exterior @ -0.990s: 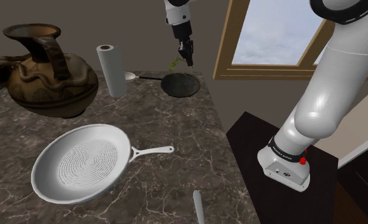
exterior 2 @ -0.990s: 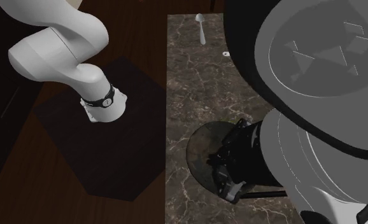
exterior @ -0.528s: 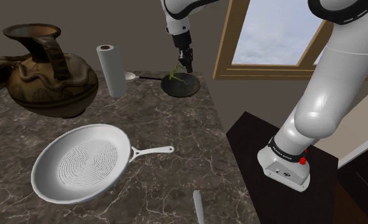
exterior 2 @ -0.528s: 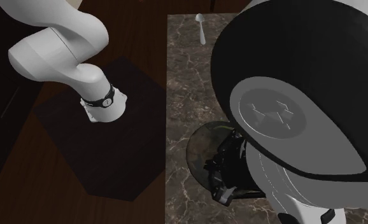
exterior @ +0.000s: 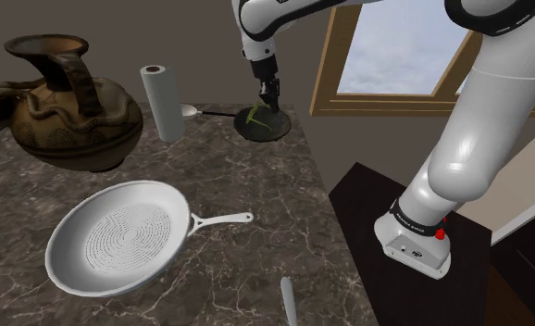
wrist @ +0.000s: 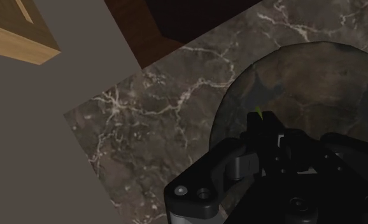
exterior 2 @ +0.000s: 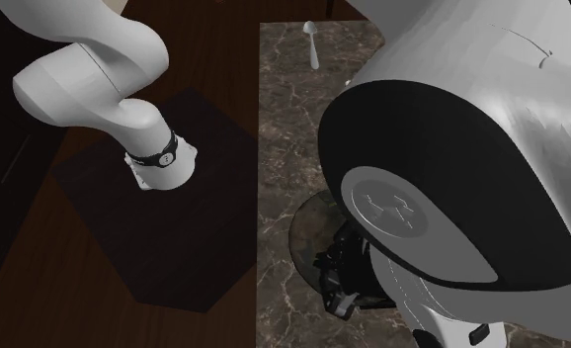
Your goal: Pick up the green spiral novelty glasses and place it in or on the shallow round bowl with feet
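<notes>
Nearly done, I judge: green glasses low over dark bowl, hand just above; cannot tell its grip.

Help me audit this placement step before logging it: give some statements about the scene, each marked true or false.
The green spiral novelty glasses are right under the black gripper, at the dark shallow round bowl. True.
The white paper towel roll lies on its side. False: it stands upright.
The white perforated frying pan lies on the marble counter, handle toward the shoulder view's right. True.
The brown patterned jug stands inside the bowl. False: it stands apart, at the shoulder view's left.
</notes>
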`<control>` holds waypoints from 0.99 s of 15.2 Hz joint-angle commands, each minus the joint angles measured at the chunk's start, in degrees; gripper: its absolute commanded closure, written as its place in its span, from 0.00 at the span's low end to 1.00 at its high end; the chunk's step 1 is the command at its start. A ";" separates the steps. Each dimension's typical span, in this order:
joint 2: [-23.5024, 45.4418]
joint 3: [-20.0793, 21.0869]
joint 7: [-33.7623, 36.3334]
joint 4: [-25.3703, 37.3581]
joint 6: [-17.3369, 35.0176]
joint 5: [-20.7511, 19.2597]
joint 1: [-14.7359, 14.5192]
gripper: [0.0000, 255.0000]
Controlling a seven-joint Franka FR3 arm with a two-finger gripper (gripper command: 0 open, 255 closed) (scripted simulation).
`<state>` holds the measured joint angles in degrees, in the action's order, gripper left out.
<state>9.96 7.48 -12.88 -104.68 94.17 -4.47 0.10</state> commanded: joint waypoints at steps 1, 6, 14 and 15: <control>0.03 0.00 0.00 0.00 0.04 -0.01 0.00 1.00; 0.03 0.00 0.00 0.00 0.04 -0.01 0.00 0.00; 1.89 0.19 0.01 9.43 -7.55 -0.07 -0.40 0.00; 1.88 0.19 0.01 9.41 -7.55 -0.07 -0.40 0.00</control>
<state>11.68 7.64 -12.91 -95.89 87.12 -4.53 -0.25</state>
